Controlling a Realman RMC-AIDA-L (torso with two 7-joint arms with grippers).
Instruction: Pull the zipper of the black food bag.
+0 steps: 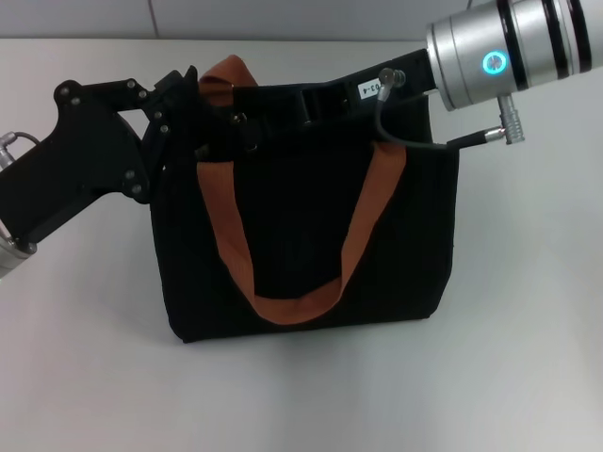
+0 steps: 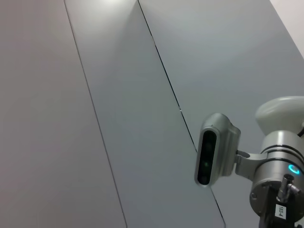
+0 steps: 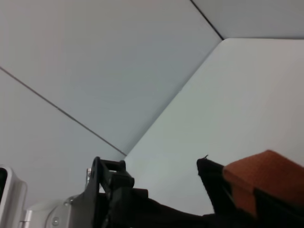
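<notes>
Both hands at black food bag (image 1: 311, 207) top in head view; finger state unclear; left wrist view shows wall and right arm.

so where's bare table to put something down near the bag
Bare table lies in front of the black food bag, and to its right. The bag's top edge is crowded: the left gripper at its left corner, the right gripper along it, by the orange handles.

Head cam looks fwd and down on the black food bag (image 1: 311, 226) w/ both arms at its top edge. Left wrist cam faces up at wall panels, catching the right arm (image 2: 278, 190). Right wrist cam sits low and close, sharing the bag's orange handle (image 3: 266, 178).
</notes>
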